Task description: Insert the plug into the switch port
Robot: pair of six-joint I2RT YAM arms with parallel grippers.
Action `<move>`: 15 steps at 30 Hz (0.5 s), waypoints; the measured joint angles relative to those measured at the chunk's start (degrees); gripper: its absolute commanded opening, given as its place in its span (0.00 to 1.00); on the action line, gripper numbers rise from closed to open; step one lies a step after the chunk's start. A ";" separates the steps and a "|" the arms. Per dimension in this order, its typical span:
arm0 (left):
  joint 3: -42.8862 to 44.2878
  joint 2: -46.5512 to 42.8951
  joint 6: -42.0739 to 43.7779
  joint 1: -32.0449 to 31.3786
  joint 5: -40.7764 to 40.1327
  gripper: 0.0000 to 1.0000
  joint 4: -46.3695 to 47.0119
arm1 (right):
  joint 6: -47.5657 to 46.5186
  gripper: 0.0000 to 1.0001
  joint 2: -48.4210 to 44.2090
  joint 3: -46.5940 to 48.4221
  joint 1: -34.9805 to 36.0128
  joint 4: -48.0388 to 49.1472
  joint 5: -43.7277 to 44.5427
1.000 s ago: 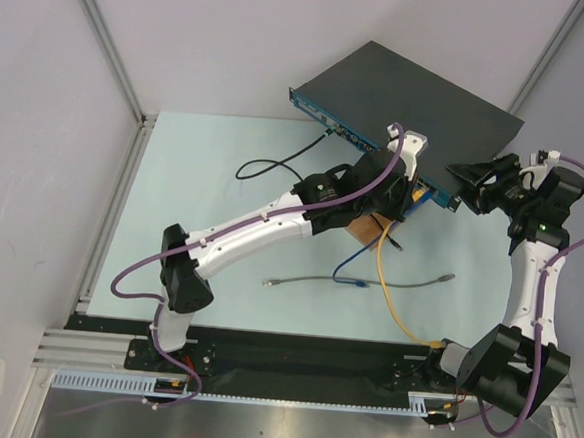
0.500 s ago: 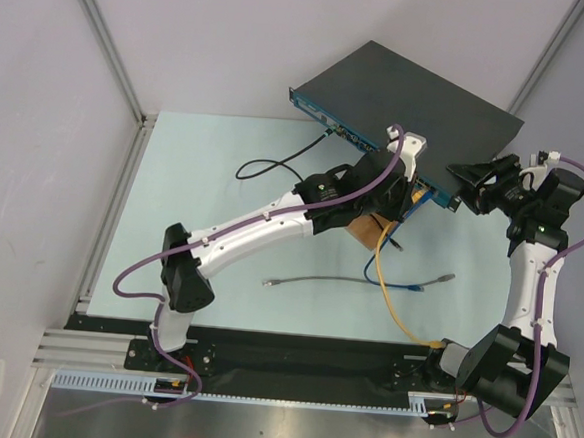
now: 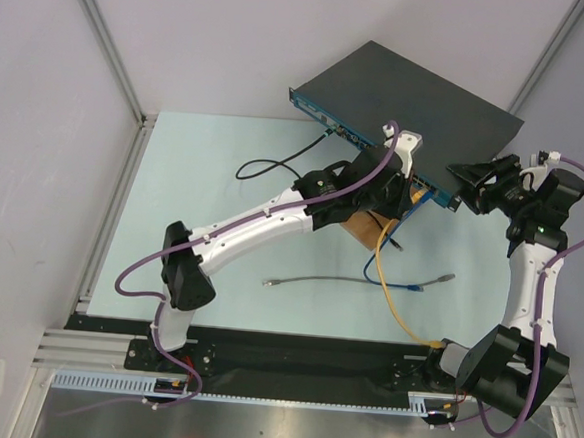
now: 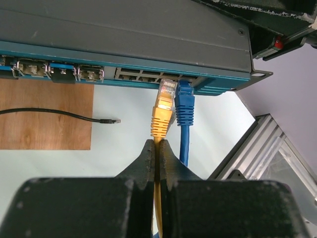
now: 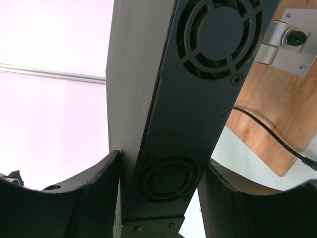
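Cannot tell how deep plug (image 4: 163, 101) reaches into switch (image 4: 124, 34). Cannot find it from above, behind left gripper (image 3: 402, 187). Cannot count sockets (image 3: 346, 135) there, too small. Cannot see switch's left end in left wrist view, past the edge.

Overhead view looks down; 2 wrist views closely face the switch (image 3: 411, 92).

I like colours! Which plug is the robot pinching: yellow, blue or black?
The yellow plug: the left gripper is shut right behind it, holding it. The blue plug beside it and the black plug lying farther off are not gripped.
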 measured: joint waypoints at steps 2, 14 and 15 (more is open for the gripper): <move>0.00 0.00 -0.66 0.11 0.33 0.01 -0.13 | 0.13 0.00 -0.09 -0.15 0.00 0.24 0.02; -0.28 0.00 -2.36 0.63 1.27 0.00 0.02 | 1.64 0.00 -0.22 -0.98 0.00 2.23 -0.02; -0.39 0.00 -2.49 0.70 1.38 0.00 0.13 | 1.77 0.00 -0.22 -1.11 0.00 2.47 -0.04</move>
